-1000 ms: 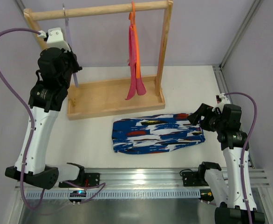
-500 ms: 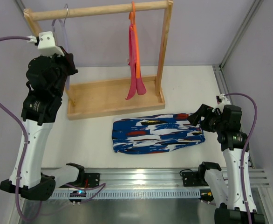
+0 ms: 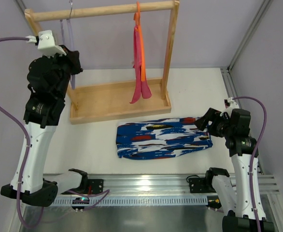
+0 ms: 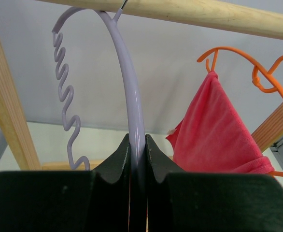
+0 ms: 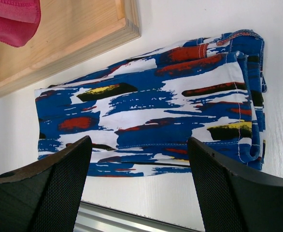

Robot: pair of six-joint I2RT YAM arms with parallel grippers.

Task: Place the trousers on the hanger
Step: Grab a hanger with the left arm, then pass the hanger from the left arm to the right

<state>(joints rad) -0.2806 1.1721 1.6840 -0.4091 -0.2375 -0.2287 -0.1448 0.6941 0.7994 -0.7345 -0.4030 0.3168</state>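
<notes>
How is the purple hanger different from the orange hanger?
The purple hanger is pale and bare, while the orange hanger is bright and carries a pink cloth. The left gripper is shut on the purple hanger's arm, but nothing holds the orange hanger. Both hang at the wooden rail.

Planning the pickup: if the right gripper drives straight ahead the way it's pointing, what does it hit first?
The trousers. The right gripper has its open fingers framing the folded fabric lying on the table, with nothing in between. The gap is hard to judge from the wrist view.
</notes>
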